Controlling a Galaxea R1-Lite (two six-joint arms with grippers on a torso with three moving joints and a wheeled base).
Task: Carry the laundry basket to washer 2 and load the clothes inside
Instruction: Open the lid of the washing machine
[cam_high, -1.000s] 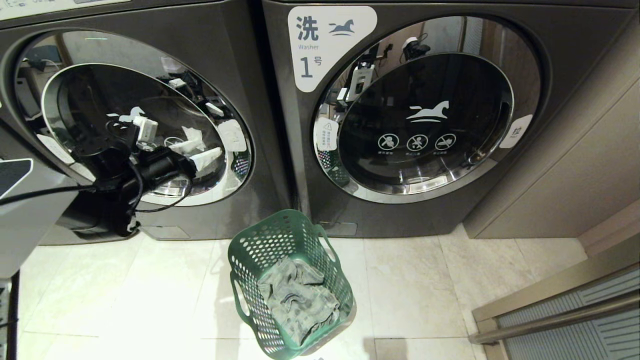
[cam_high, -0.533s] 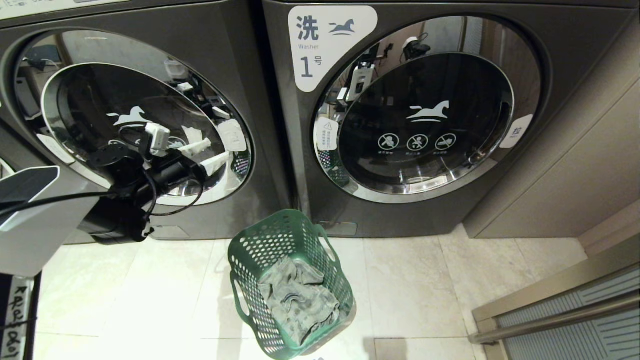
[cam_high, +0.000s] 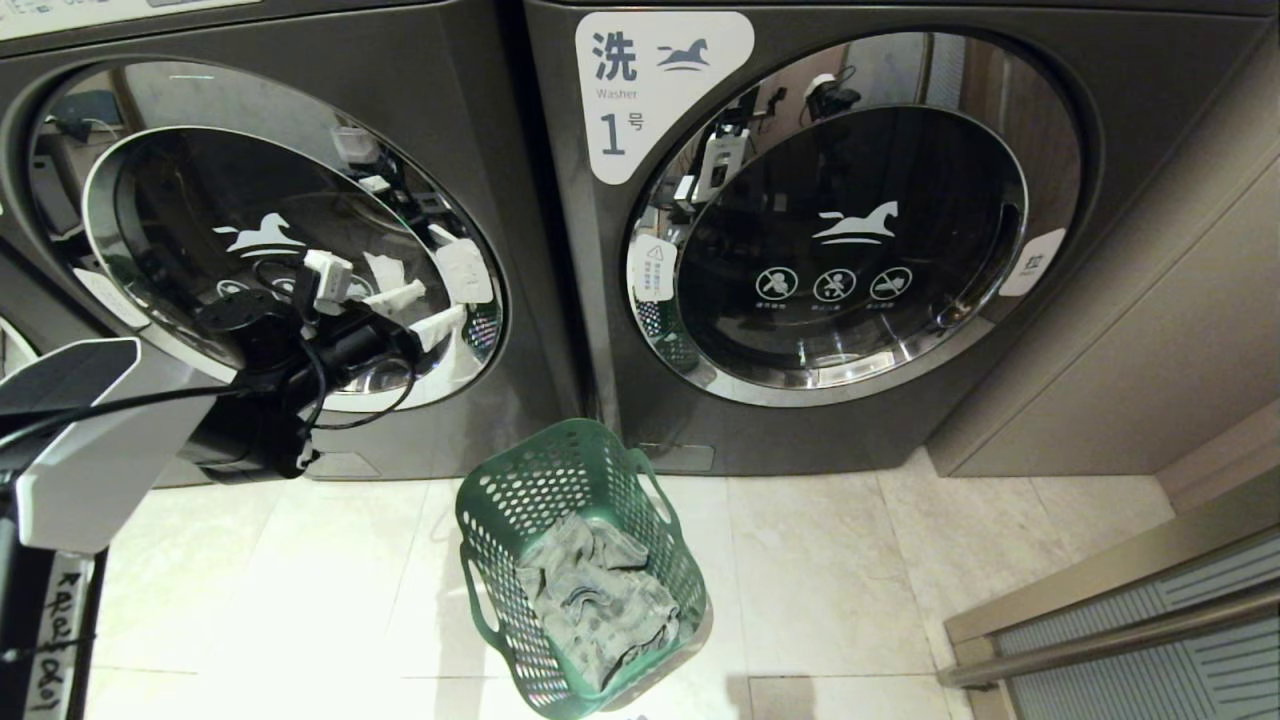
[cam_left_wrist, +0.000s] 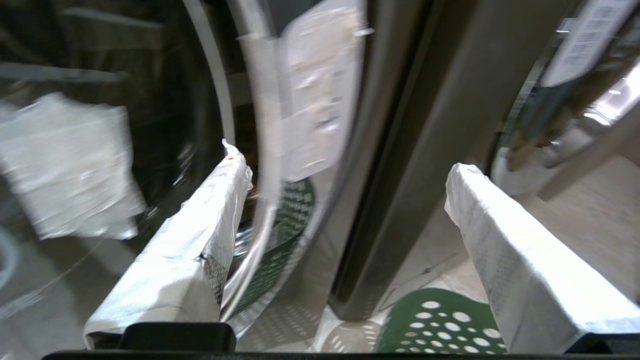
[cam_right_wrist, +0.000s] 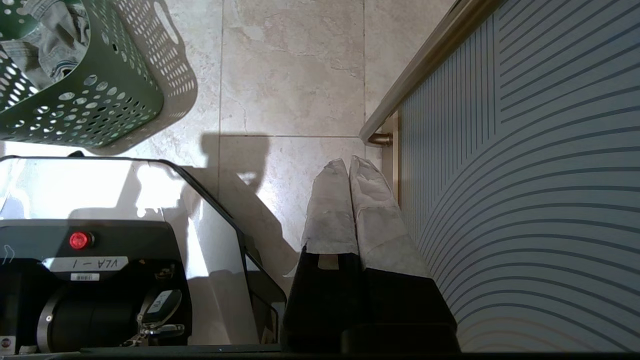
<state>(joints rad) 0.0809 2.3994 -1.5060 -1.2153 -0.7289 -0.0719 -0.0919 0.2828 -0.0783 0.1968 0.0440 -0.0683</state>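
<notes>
The green perforated laundry basket (cam_high: 520, 490) stands on the tiled floor in front of the gap between the two washers, with grey clothes (cam_high: 595, 600) lying in it. The left washer (cam_high: 470, 120) shows no number; its round glass door (cam_high: 180, 200) is shut. My left gripper (cam_high: 445, 303) hovers open and empty at that door's right edge, beside a white sticker (cam_left_wrist: 320, 95). Its white-wrapped fingers (cam_left_wrist: 210, 225) stand wide apart, above the basket rim (cam_left_wrist: 440, 320). My right gripper (cam_right_wrist: 350, 162) hangs shut and empty over the floor, away from the basket (cam_right_wrist: 100, 100).
The right washer (cam_high: 1150, 60) is marked 1 and its door (cam_high: 850, 250) is shut. A striped panel with a metal rail (cam_high: 1120, 630) stands at the right. My own base (cam_right_wrist: 125, 260) sits next to the right gripper. Open tile lies around the basket.
My left arm has moved slightly down in front of the left washer's door, keeping the open gripper at the door's right edge. Basket, clothes and right arm have not moved.
</notes>
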